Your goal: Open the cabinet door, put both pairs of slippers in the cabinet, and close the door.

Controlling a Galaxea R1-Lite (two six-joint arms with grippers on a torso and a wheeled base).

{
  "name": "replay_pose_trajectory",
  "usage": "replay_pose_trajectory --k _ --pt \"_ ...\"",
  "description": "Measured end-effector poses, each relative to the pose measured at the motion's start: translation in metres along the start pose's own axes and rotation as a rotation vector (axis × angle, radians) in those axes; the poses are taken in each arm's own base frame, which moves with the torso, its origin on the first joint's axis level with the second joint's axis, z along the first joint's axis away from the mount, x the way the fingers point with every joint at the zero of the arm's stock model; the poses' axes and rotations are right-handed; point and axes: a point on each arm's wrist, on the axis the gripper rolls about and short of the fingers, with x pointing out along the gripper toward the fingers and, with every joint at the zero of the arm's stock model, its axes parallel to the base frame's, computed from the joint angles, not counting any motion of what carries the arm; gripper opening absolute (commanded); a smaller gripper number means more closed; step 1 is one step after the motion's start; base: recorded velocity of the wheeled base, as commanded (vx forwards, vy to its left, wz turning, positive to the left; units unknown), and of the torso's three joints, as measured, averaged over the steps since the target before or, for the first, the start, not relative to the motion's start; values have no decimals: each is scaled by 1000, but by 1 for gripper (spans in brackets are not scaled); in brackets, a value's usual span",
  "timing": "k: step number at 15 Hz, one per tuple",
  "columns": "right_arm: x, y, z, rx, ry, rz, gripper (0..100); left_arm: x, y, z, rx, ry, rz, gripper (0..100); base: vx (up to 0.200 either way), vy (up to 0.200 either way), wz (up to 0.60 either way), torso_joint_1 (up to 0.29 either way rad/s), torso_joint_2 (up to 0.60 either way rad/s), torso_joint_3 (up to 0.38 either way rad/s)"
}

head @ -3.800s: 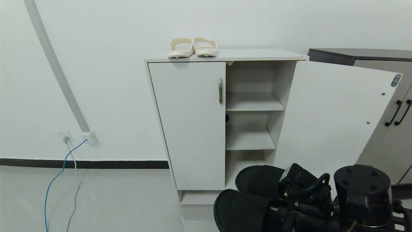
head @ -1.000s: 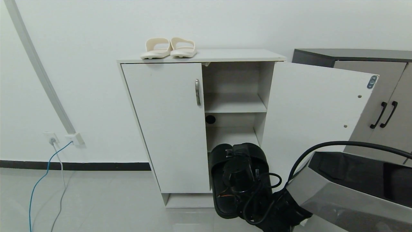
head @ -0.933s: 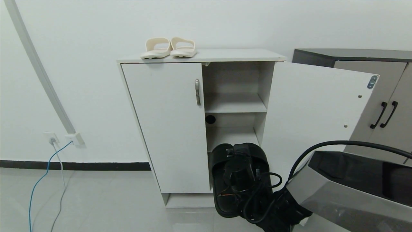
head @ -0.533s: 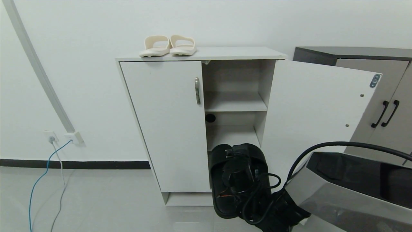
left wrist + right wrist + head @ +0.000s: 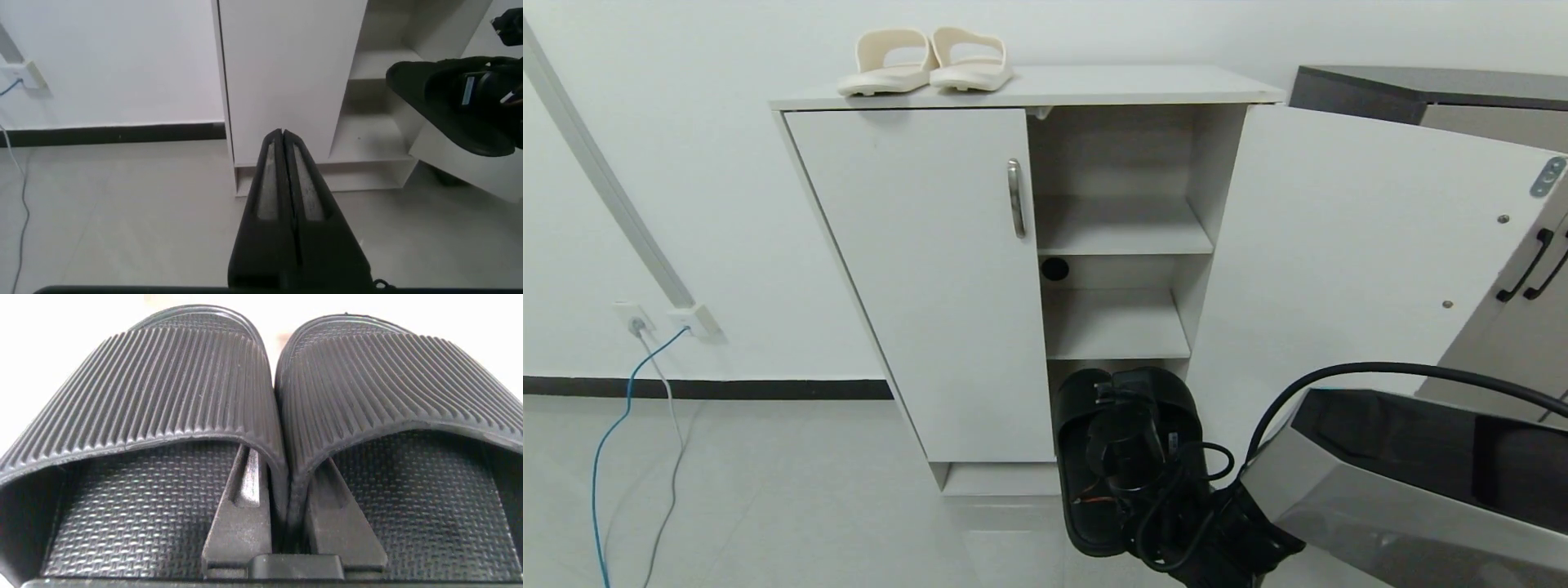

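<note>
Standing on a grey floor [image 5: 768,506] by a white wall [image 5: 686,180], the cabinet [image 5: 1111,82] has its right door [image 5: 1339,269] open. On top sit cream slippers [image 5: 927,61]. The right gripper [image 5: 282,508] pinches the black slippers [image 5: 1075,482] before the bottom shelf. The left gripper [image 5: 282,184] is closed, empty.

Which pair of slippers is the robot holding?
The black pair, pinched in the right gripper down low. The cream pair just sits on top of the cabinet.
</note>
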Motion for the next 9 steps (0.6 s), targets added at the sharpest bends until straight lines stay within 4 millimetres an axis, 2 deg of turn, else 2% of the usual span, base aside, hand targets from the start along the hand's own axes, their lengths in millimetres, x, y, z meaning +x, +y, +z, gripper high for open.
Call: replay_pose_trajectory --k 6,9 --pt "2 1 -3 11 -18 -2 0 0 0 0 0 0 0 0 0 0 0 6 4 -194" --pt "2 2 1 25 -58 3 0 0 0 0 0 0 1 0 0 0 0 2 0 -60"
